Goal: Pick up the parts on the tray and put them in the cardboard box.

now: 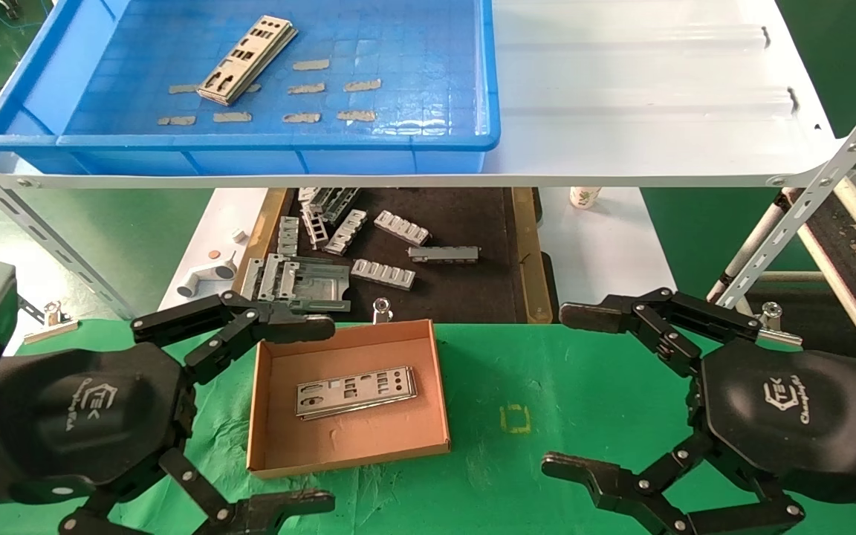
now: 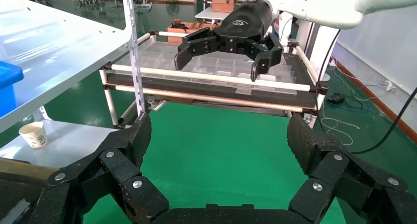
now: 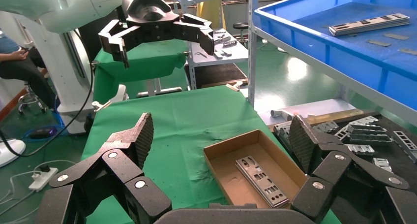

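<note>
Parts in hand: none; both pairs of jaws stand wide apart and hold nothing.
Left gripper [image 1: 261,412]: hovers low over the green desk [image 1: 562,386], its upper finger just over the far-left corner of the cardboard box [image 1: 272,446]; in the right wrist view it shows farther off, spread and bare [image 3: 162,39].
Right gripper [image 1: 573,390]: hovers over the green desk well to the right of the box, likewise spread; the left wrist view shows it bare too [image 2: 223,56].
Part already boxed: one silver plate [image 1: 356,391] lies flat on the box floor, slightly slanted.
Part left to fetch: one plate, perhaps a thin stack, [image 1: 247,59] lies diagonally on the floor of the blue tray [image 1: 64,82], among tan tape strips [image 1: 302,117].
Tray position: on the white upper shelf [image 1: 643,89], above and beyond the box.
Bystanders: grey ribbed brackets [image 1: 383,273] on the black-floored tray [image 1: 472,290] below the shelf; not task items.
Step in hand: judged to be between deliveries, one drop done and the next fetch not begun.
Next move: an arm, likely the left, must rise over the tray wall, turn its jaws across the plate's narrow width, and pinch a thin flat part lying flush with the floor.
</note>
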Available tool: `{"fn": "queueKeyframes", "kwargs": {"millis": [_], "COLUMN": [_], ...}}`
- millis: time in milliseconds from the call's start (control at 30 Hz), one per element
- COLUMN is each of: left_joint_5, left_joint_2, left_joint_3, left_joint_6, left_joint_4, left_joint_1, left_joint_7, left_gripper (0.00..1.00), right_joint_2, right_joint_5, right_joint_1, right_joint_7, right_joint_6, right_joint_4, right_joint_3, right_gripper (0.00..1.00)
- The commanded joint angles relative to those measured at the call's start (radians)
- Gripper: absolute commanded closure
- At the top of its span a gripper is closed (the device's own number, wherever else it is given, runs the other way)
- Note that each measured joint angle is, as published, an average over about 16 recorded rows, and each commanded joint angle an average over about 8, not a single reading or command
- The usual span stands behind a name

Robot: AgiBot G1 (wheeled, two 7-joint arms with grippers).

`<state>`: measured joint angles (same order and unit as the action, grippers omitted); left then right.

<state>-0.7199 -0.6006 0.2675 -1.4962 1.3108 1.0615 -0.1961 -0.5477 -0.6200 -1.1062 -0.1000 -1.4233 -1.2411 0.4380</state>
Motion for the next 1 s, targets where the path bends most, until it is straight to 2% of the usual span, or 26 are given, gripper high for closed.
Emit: {"fn": "queueKeyframes", "kwargs": {"millis": [33, 1000], "left_joint_5": [-0.002, -0.01], "left_joint_2": [-0.002, -0.01], "left_joint_3": [0.002, 0.012], "left_joint_6": [0.0, 0.001], "left_joint_4": [-0.005, -0.027], "left_joint_1": [0.002, 0.013], "left_joint_7": [0.002, 0.009], "left_gripper": [0.0, 0.0], "right_joint_2": [0.0, 0.0], "right_joint_5": [0.0, 0.0], "right_joint_1": [0.0, 0.0], "right_joint_7": [0.0, 0.0], "right_joint_6": [0.0, 0.0], "right_joint_4": [0.0, 0.0], "right_joint_3": [0.0, 0.0], "right_gripper": [0.0, 0.0]}}
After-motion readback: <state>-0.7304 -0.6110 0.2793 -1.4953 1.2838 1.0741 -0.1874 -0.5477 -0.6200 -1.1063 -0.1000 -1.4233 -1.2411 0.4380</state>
